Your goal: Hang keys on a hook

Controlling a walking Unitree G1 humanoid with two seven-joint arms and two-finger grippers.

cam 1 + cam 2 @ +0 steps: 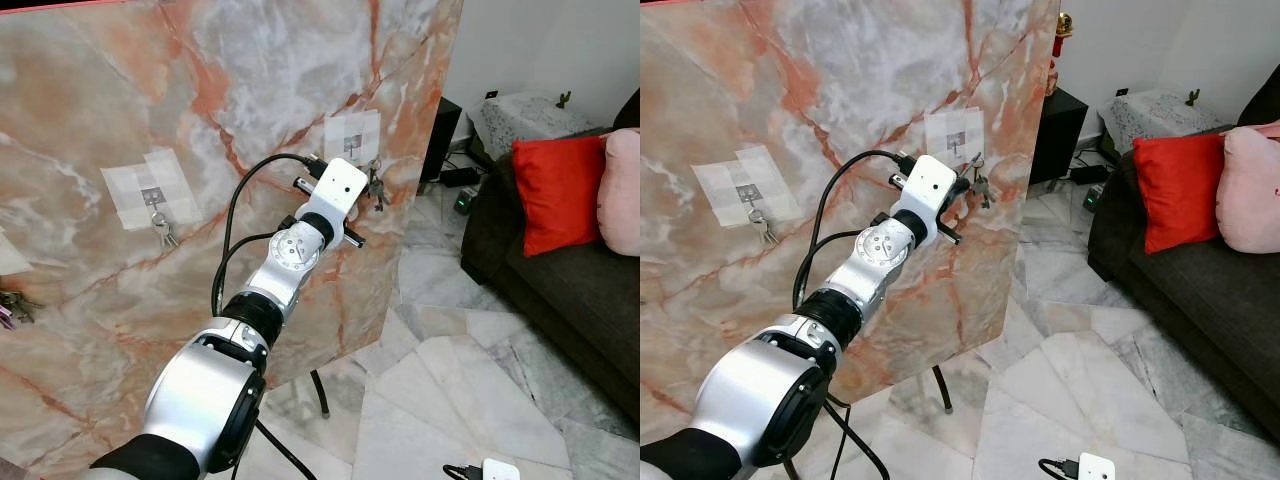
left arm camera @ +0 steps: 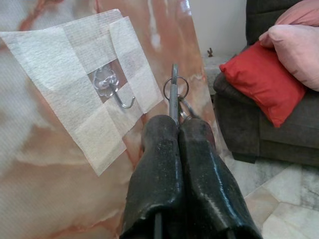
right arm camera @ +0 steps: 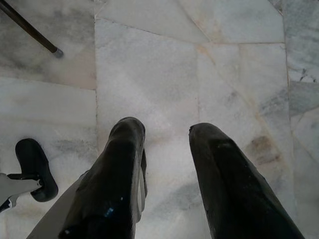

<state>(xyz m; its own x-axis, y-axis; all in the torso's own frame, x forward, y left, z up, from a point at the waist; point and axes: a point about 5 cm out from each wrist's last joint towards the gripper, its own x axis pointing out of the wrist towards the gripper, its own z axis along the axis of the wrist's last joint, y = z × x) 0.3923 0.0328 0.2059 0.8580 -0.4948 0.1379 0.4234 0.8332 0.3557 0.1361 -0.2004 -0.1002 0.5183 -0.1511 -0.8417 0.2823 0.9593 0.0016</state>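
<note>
1. Left wrist view: the left gripper [image 2: 175, 124] had its two black fingers [image 2: 159, 164] pressed together, clamped on a bunch of metal keys on a steel split ring [image 2: 175, 89]; ring and one key blade stuck out past the tips.
2. Same view: a small clear-backed metal hook [image 2: 117, 94], stuck on a square of white mesh tape [image 2: 75, 89], sat just beside the keys in the upper left of the frame. Ring was not on the hook.
3. Left eye view: silver left arm [image 1: 290, 260] reached from lower left to frame centre, up against a pink-and-white marble-pattern board [image 1: 120, 90]; keys hung at the board's right edge under the tape patch.
4. Mid-left of the frame, a second taped hook carried another key set [image 1: 162, 230]; a third bunch [image 1: 15, 305] showed at the far left edge.
5. Right side of the frame: dark grey sofa [image 1: 570, 300] with a red cushion [image 1: 555, 190].
6. Right wrist view: right gripper [image 3: 167, 132] had its fingers spread apart, holding nothing, pointed at a pale marble tile floor [image 3: 164, 64].
</note>
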